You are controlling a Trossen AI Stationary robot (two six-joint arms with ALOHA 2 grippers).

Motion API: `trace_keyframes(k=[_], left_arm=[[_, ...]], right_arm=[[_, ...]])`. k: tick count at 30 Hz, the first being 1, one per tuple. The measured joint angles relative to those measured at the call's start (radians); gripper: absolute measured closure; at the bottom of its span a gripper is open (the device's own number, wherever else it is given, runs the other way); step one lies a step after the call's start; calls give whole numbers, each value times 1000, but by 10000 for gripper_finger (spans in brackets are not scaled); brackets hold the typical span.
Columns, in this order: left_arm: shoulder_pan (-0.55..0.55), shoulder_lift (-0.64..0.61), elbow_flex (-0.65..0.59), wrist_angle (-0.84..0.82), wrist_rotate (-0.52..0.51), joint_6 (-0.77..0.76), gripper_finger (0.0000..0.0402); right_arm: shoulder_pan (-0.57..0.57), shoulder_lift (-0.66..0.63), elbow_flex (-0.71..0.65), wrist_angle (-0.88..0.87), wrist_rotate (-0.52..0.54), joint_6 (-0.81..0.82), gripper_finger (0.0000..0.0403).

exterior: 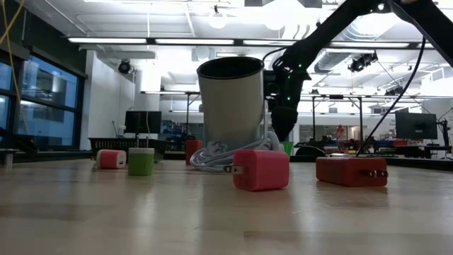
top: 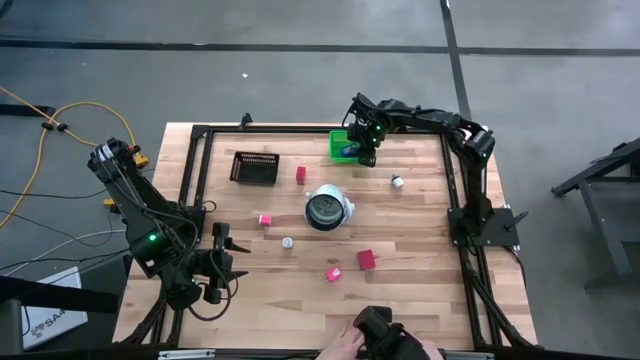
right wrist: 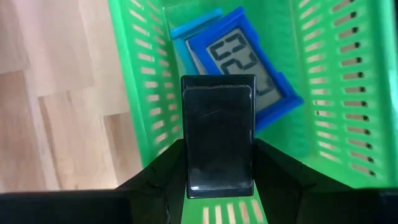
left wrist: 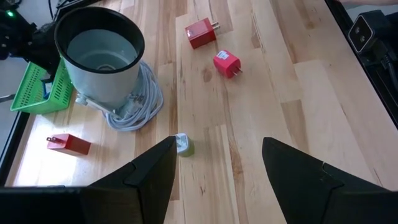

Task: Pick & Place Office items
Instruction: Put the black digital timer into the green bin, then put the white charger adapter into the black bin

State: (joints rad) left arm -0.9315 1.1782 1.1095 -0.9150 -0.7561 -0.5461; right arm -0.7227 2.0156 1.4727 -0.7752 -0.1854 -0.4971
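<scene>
One black rectangle [right wrist: 219, 134] | long axis along right gripper [right wrist: 219, 163] jaws

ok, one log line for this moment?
right gripper: over green bin, shut on black rectangle | blue display: lying in bin | left gripper: open above table, holding nothing | red blocks: on table

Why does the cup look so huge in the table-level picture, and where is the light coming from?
Low view: the camera sits at table height close to the grey cup, so it looms large; ceiling strip lights glare behind it and the near tabletop is soft. High view: even light, faint shadows. Right wrist view: the black rectangle between the right gripper fingers shows a dull sheen.
</scene>
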Motion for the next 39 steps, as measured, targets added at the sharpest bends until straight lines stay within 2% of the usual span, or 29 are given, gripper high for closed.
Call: trace_keyframes(k=[8,15,25,39], left_arm=[[0,0,0,0,0,0,174],[0,0,0,0,0,0,174],[0,0,0,0,0,0,174],[0,0,0,0,0,0,174]], right_arm=[[1,10,0,29,3,-5,255],[1,10,0,29,3,-5,235],[1,10,0,30,3,-4,238],[1,10,0,29,29,-1,200]])
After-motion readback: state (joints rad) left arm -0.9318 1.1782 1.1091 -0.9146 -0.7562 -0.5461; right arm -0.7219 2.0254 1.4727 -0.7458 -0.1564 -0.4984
